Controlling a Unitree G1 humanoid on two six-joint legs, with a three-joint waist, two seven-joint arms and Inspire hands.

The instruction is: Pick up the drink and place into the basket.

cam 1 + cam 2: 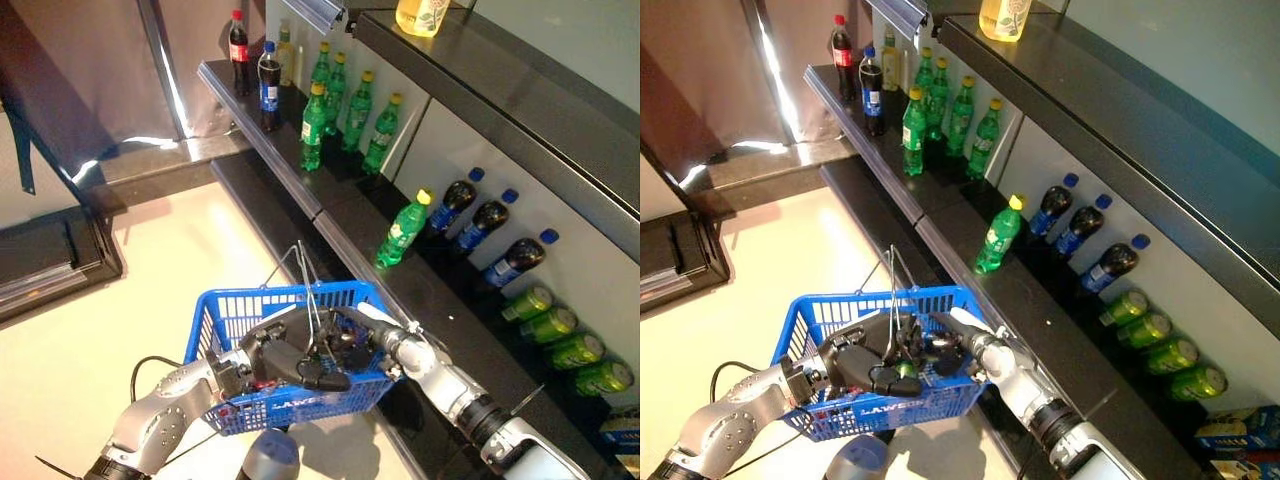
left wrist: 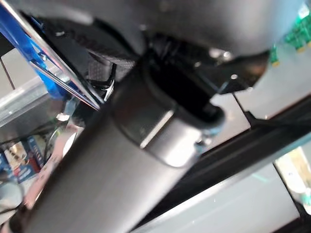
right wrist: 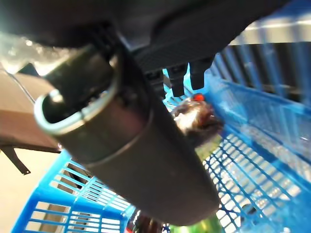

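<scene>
My left hand point(image 1: 272, 358) grips the wire handles of a blue plastic basket point(image 1: 225, 312) and holds it above the floor beside the shelf; its wire handles point(image 1: 305, 280) stand up. My right hand point(image 1: 345, 340) reaches down into the basket from the shelf side. In the right wrist view its thumb point(image 3: 141, 145) and fingers point(image 3: 177, 80) are straight, and past them a dark bottle with a red cap point(image 3: 194, 116) lies in the basket point(image 3: 262, 111), apart from the fingers. A green bottle point(image 3: 209, 225) lies lower in the basket. The left wrist view is mostly blocked by a silver arm.
A dark shelf point(image 1: 350, 215) runs along the right. On it stand cola bottles point(image 1: 238, 50), several green bottles point(image 1: 313, 125) and one green bottle point(image 1: 403, 230) alone. Behind lie dark bottles with blue caps point(image 1: 490, 222) and green cans point(image 1: 560, 340). Cream floor point(image 1: 150, 280) lies to the left.
</scene>
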